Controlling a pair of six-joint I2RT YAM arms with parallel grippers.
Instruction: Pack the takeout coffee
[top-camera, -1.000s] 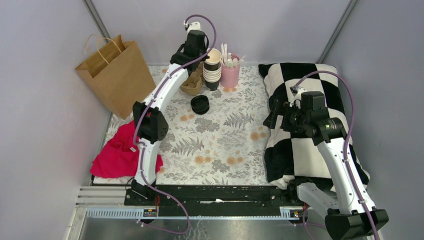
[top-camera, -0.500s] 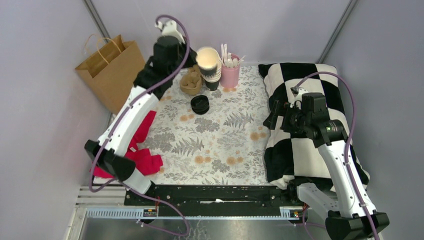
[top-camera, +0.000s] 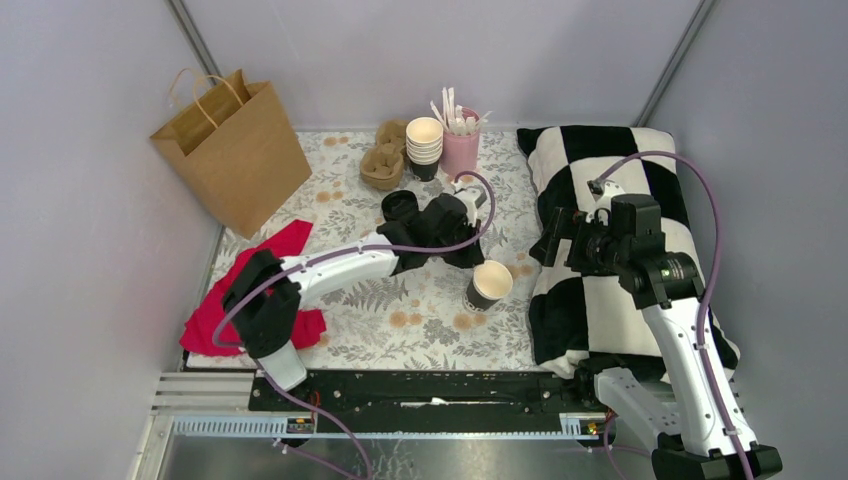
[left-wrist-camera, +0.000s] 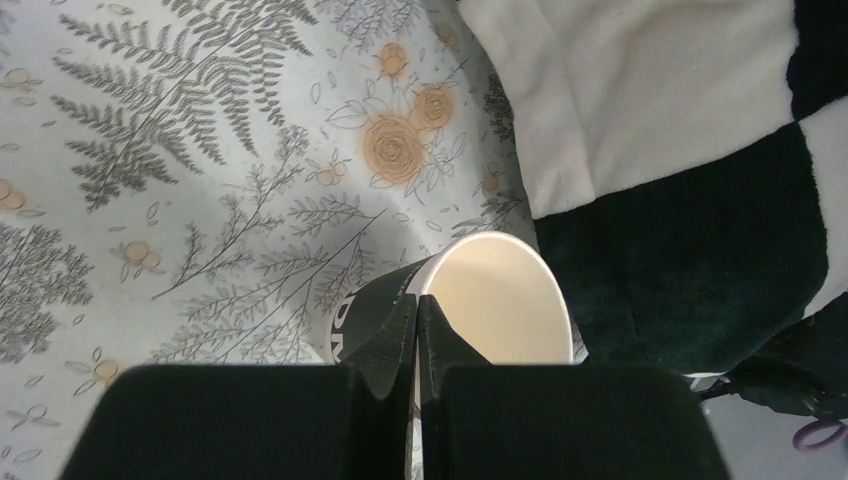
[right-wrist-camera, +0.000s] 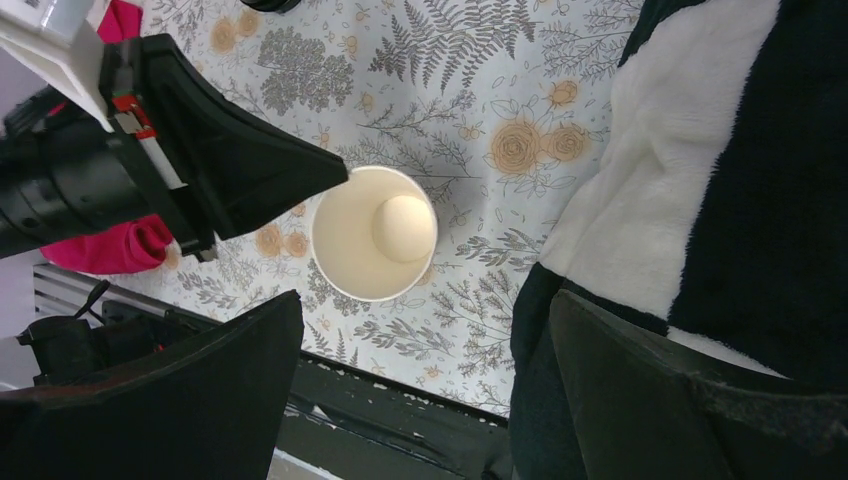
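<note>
The takeout coffee is a lidless paper cup (top-camera: 487, 284), black outside and cream inside, by the edge of the checkered blanket. My left gripper (top-camera: 468, 262) is shut on its near rim, one finger inside and one outside the wall (left-wrist-camera: 417, 302). The cup (left-wrist-camera: 505, 300) leans a little; whether its base rests on the cloth I cannot tell. My right gripper (top-camera: 553, 236) hangs open above the blanket's edge. In the right wrist view (right-wrist-camera: 425, 300) the cup (right-wrist-camera: 372, 232) sits just beyond its wide-apart fingers, with the left fingertips (right-wrist-camera: 330, 170) at the rim.
A low stack of black lids (top-camera: 399, 208) lies mid-table. Nested cups (top-camera: 424, 146), a pink holder (top-camera: 461, 148) and a cardboard carrier (top-camera: 382, 162) stand at the back. A brown paper bag (top-camera: 232, 150) is back left, a red cloth (top-camera: 240, 305) front left.
The left arm has swung from the cup stack at the back down to the front right, carrying one cup with it. The right arm has barely shifted.
</note>
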